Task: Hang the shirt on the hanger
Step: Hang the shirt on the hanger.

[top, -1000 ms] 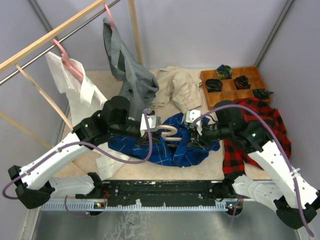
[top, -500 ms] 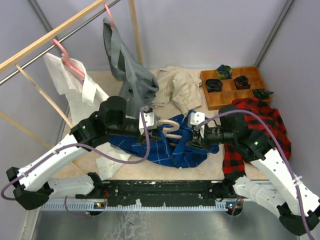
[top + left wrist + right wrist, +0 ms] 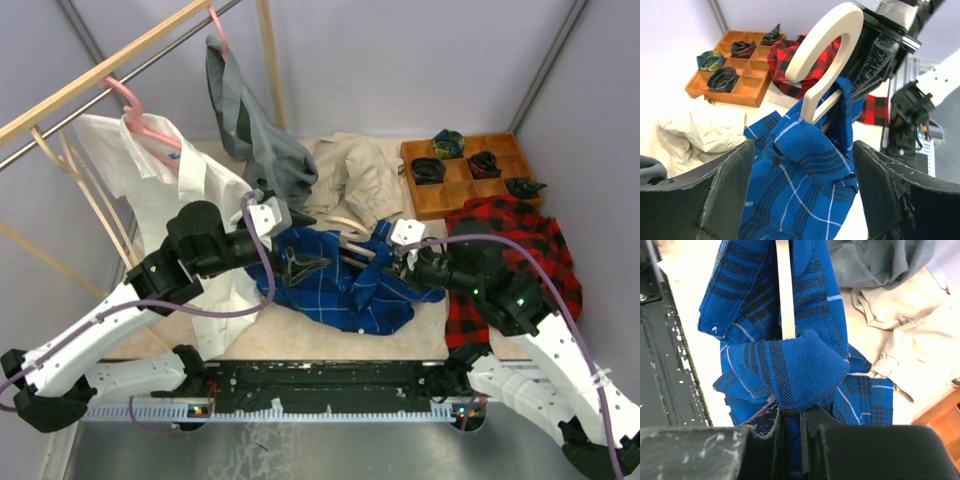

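My right gripper (image 3: 800, 425) is pinched almost closed on a fold of the shirt, with one thin arm of the hanger running into the cloth ahead of its fingers. The pale hook sticks up out of the bunched blue cloth. My left gripper (image 3: 802, 146) is spread wide, and the shirt hangs between its fingers, just ahead of them. I cannot tell whether they touch it. The rest of the shirt trails on the table (image 3: 275, 338) between both arms.
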Robot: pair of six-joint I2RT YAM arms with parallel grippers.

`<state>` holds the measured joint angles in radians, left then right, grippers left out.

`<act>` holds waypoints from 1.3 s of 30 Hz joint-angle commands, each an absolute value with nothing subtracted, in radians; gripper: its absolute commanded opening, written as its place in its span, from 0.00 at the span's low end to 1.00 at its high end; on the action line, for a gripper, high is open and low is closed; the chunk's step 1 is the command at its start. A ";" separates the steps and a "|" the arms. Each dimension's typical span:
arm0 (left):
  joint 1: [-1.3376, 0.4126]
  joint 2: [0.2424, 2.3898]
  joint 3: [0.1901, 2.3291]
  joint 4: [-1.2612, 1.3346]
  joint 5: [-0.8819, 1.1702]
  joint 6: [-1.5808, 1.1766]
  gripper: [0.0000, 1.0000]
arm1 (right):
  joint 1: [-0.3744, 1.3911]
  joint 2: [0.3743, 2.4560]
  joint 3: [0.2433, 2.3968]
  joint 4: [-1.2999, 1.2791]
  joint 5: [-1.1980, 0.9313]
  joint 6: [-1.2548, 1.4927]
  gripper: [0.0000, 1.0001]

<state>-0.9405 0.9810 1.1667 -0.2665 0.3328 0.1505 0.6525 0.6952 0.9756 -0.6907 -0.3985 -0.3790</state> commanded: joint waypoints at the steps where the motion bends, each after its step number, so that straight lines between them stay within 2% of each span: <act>1: -0.943 0.954 1.122 -0.114 0.183 0.020 0.85 | 0.657 0.674 0.980 -0.554 -0.293 -0.326 0.00; 10: -0.945 1.013 1.102 -0.024 0.005 -0.113 0.90 | 0.657 0.699 0.972 -0.463 -0.173 -0.213 0.00; 15: -0.953 1.080 1.108 0.047 -0.002 -0.112 0.91 | 0.657 0.747 0.990 -0.454 -0.129 -0.169 0.00; 21: -0.978 1.161 1.137 0.052 -0.104 -0.067 0.85 | 0.657 0.763 1.006 -0.446 -0.141 -0.121 0.00; 33: -1.072 1.287 1.218 -0.011 -0.326 0.007 0.53 | 0.657 0.739 1.005 -0.465 -0.158 -0.074 0.00; 36: -1.081 1.309 1.242 -0.039 -0.364 0.007 0.39 | 0.657 0.726 1.008 -0.478 -0.159 -0.065 0.00; 39: -1.092 1.319 1.257 -0.068 -0.362 -0.002 0.19 | 0.657 0.706 1.013 -0.494 -0.166 -0.053 0.00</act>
